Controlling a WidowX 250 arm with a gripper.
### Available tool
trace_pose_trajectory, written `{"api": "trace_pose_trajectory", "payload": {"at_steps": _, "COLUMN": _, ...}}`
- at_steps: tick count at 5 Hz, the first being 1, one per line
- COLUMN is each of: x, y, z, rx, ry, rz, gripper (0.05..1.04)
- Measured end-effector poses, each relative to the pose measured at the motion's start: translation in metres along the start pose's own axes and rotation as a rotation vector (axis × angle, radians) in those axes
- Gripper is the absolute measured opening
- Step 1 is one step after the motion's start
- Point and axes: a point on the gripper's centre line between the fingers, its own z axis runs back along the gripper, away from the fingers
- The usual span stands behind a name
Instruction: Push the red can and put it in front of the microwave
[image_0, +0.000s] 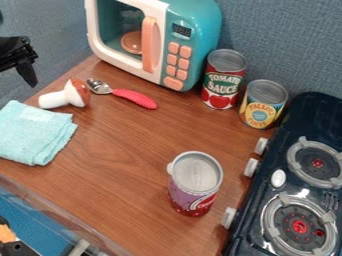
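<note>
It's a toy kitchen, with microwave (175, 37) and stove (290, 187).

The toy microwave (204, 35) stands upright on the tabletop (123, 150) at the upper left to top centre, teal with a white front, peach handle and buttons, its windowed door closed. Two cans have red on them; which is meant I cannot tell. The red-labelled can (219, 92), with a green band and silver top, stands upright just beside the microwave's right side. The purple-and-red can (190, 192), grey-topped, stands upright at lower centre, well apart from it.
</note>
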Motion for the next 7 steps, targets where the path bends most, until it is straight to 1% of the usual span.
{"api": "trace_pose_trajectory", "payload": {"at_steps": 1, "x": -0.006, "y": 0.0, "z": -0.004, "rx": -0.001, "ry": 0.022, "rz": -0.002, "gripper": 1.0}}
{"api": "trace_pose_trajectory", "payload": {"at_steps": 2, "x": -0.021, "y": -0.015, "z": 0.0, "rx": -0.027, "ry": 0.017, "rz": -0.08, "gripper": 1.0}}
{"api": "trace_pose_trajectory", "payload": {"at_steps": 3, "x": -0.042, "y": -0.027, "z": 0.003, "rx": -0.042, "ry": 0.032, "rz": -0.142, "gripper": 1.0}}
{"api": "trace_pose_trajectory", "payload": {"at_steps": 4, "x": -0.07, "y": -0.056, "z": 0.014, "rx": -0.063, "ry": 0.032, "rz": -0.165, "gripper": 1.0}}
{"api": "trace_pose_trajectory", "payload": {"at_steps": 5, "x": -0.105, "y": -0.091, "z": 0.023, "rx": -0.082, "ry": 0.075, "rz": -0.189, "gripper": 1.0}}
{"api": "trace_pose_trajectory", "payload": {"at_steps": 6, "x": -0.145, "y": -0.122, "z": 0.028, "rx": -0.05, "ry": 0.104, "rz": -0.201, "gripper": 0.999}}
{"api": "trace_pose_trajectory", "payload": {"at_steps": 7, "x": -0.178, "y": -0.152, "z": 0.025, "rx": 0.02, "ry": 0.169, "rz": -0.194, "gripper": 0.999}}
